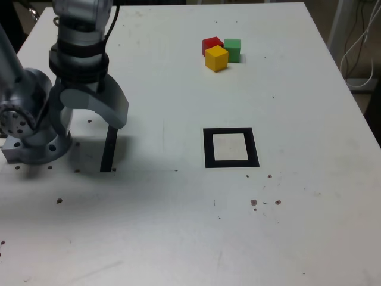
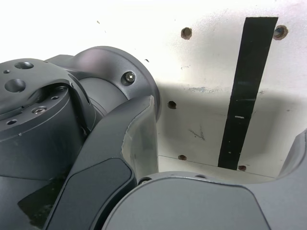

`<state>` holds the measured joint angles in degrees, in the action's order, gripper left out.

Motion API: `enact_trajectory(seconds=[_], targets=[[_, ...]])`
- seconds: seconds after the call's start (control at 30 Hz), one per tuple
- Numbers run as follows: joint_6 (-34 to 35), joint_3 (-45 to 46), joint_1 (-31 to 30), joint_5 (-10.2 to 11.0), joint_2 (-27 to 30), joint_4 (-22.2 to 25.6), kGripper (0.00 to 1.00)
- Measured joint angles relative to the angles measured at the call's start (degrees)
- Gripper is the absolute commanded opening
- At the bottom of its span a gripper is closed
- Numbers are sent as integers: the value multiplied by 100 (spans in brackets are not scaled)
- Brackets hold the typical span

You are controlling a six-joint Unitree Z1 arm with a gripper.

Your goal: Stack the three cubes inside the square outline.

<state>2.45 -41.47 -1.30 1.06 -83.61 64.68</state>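
While the arm sits folded at the exterior view's left, I see the hand hanging low over the counter, just in front of the arm's own base. Its jaws stand spread wide with nothing between them; in the wrist view only the arm's own base, bare counter and a narrow black strip show past the hand. That strip lies on the counter directly under the hand in the exterior view.

Three cubes sit bunched at the far side of the counter, right of centre in the exterior view: red cube at the far left of the group, green cube to its right, yellow cube nearest, in front of the other two. All three look to be touching or just beside one another. None is stacked.

Black square outline with a pale centre lies flat near the middle of the counter, nearer than the cubes and well apart from them. Its centre holds nothing. Hand is well apart from both the cubes and the outline.

A few small dark specks mark the counter on the near side of the outline.
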Motion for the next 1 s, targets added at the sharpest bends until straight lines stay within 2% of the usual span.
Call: enact_trajectory(seconds=[0.23,0.57,0.73,1.0], targets=[[-89,-10,0,-136,14,9,100],[-164,-178,0,-116,63,-14,100],[-297,-663,66,52,-219,47,100],[-590,-1964,506,454,-544,713,99]])
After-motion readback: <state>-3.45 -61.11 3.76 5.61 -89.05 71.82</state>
